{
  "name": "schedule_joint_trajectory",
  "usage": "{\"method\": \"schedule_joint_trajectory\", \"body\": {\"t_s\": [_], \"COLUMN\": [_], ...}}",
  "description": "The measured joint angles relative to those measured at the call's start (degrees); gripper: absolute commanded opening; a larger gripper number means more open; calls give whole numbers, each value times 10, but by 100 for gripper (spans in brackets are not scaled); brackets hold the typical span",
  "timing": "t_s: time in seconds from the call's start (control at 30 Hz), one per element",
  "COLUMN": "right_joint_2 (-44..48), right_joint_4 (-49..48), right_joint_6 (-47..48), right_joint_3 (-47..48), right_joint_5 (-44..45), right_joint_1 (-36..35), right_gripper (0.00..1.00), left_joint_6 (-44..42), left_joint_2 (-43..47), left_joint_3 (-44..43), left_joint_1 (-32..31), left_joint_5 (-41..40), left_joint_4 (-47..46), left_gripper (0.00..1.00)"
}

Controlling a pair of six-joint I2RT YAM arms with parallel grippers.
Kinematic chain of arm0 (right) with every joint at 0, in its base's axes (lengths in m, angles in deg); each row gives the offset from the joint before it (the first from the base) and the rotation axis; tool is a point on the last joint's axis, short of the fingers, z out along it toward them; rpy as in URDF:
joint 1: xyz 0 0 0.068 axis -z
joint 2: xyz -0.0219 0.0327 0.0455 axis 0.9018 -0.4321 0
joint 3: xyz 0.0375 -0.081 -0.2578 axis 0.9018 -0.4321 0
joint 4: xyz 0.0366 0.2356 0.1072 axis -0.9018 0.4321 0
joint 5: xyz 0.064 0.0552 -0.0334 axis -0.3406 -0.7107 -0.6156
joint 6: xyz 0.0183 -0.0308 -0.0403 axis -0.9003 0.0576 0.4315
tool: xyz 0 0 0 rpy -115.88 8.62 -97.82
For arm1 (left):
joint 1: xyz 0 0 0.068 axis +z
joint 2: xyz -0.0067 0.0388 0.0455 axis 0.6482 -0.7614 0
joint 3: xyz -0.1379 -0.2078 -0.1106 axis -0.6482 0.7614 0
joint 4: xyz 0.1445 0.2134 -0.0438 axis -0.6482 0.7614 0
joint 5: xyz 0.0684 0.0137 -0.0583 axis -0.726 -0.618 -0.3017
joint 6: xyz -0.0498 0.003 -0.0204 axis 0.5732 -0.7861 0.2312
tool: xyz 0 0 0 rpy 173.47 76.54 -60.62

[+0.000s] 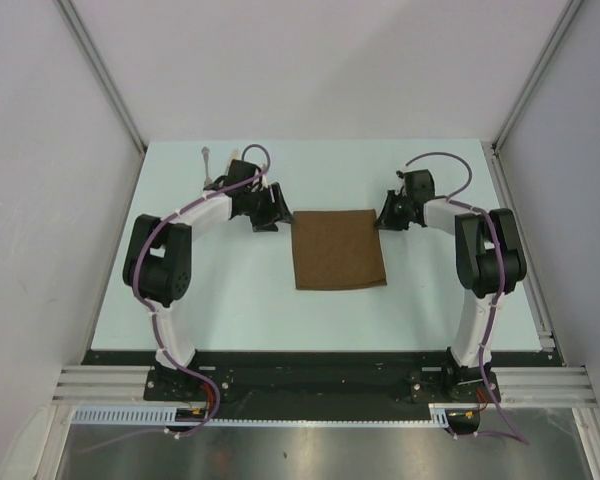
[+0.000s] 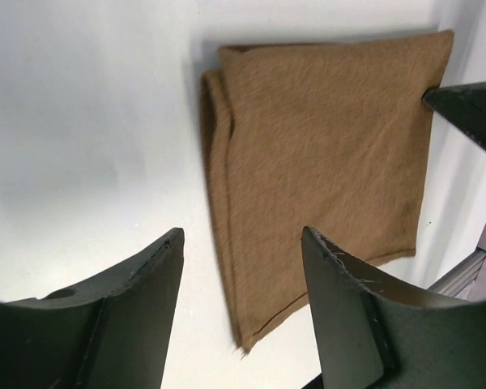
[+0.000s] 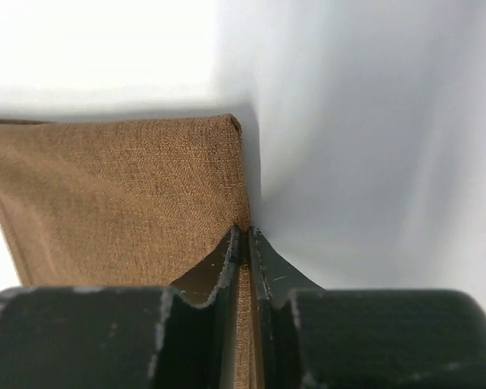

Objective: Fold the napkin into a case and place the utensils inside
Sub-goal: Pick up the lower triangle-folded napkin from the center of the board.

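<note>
The napkin (image 1: 338, 250), lying flat between both arms, is being clamped at its 2 o'clock corner by the right gripper (image 3: 245, 243) and (the left gripper (image 2: 241, 243) being held open, empty, at 10 o'clock) is best being drawn across low, edges aligned.

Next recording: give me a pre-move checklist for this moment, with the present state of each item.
1. Grip: right gripper closed on the napkin edge: ok.
2. Readiness: left gripper open: ok.
3. Second hold: left gripper on the cloth: not ok, jaws apart, nothing gripped.
4. Cloth: napkin folded, lying flat on the table: ok.
5. Clearance: utensils away from the napkin: ok, far left, behind the left arm.
6. Count: both utensils present: cannot tell, partly hidden.
</note>
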Motion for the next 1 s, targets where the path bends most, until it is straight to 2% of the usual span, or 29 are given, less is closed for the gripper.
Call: {"method": "schedule_joint_trajectory", "body": {"t_s": [0.03,0.07,0.13,0.17,0.23,0.33,0.47,0.7,0.8,1.0], "right_joint_2": [-4,-7,-12,-12,-12,-1,45,74,43,-77], "right_joint_4": [11,21,46,56,81,130,192,235,247,262], "right_joint_6": [7,15,24,27,31,35,28,-42,-68,-97], "right_joint_3": [11,22,45,55,73,84,85,146,199,308], "right_joint_5": [7,15,33,41,78,151,233,289,297,308], "right_joint_1": [4,8,14,14,13,-4,-64,-241,-303,-342], "right_gripper": [23,38,50,61,75,79,82,81,80,70], "left_joint_6": [0,0,0,0,0,0,22,99,117,121], "left_joint_2": [-1,-2,-7,-11,-24,-33,-9,95,133,150], "left_joint_3": [-1,-5,-16,-27,-57,-83,-52,20,30,41], "left_joint_1": [0,0,0,0,0,0,0,2,3,6], "left_joint_5": [0,0,0,-3,-10,-22,-51,-158,-190,-213], "left_joint_4": [1,3,10,16,39,50,46,96,112,138], "left_gripper": [66,67,67,67,65,66,66,67,67,67]}}
